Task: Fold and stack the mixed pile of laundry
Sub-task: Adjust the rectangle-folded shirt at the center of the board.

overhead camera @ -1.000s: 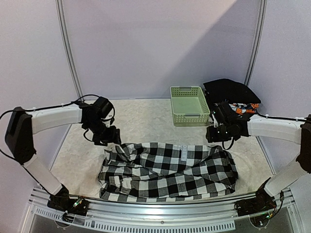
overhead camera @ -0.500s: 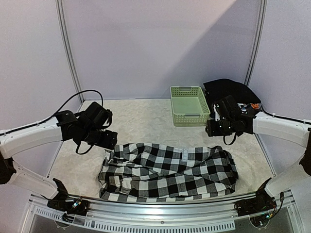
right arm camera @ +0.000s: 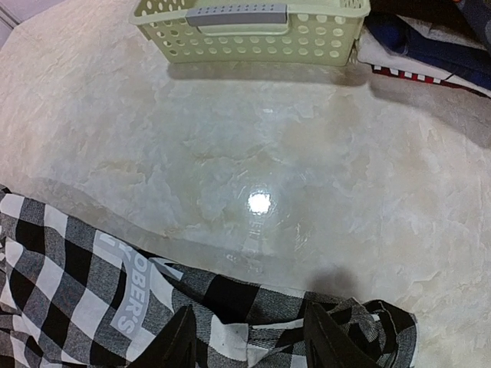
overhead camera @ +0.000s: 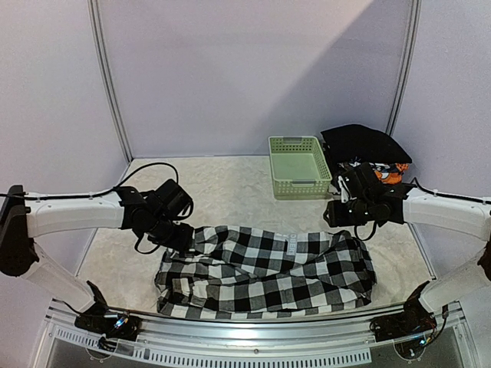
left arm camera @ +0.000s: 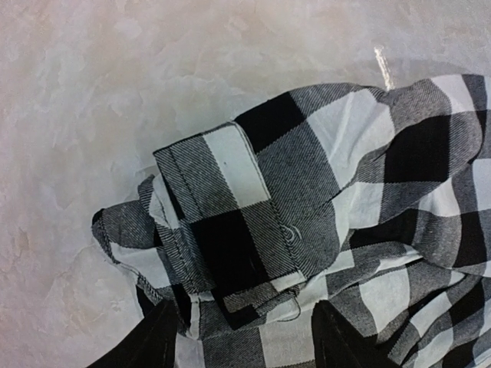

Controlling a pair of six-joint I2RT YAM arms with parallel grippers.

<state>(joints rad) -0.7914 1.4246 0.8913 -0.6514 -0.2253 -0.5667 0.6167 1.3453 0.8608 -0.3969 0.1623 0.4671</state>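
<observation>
Checked shirt (overhead camera: 268, 268) lies spread but rumpled; its cuffed corner (left arm camera: 230, 222) sits below the parted jaws of the left pincer (left arm camera: 245, 322), which still hovers just above it and has narrowed, nothing gripped yet. Right pincer (right arm camera: 249, 318), half open and empty, hovers with the opposite edge just beneath; a two-handed fold looks imminent; slotted basket (right arm camera: 253, 31) beyond it

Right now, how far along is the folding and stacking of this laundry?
Done: nothing looks folded or stacked yet. In hand: the checked shirt lies spread but rumpled near the arms, with the left jaws open over its far left corner and the right jaws open over its far right corner. Left: folding it, then the black cloth and printed pieces heaped beside the green basket.
</observation>
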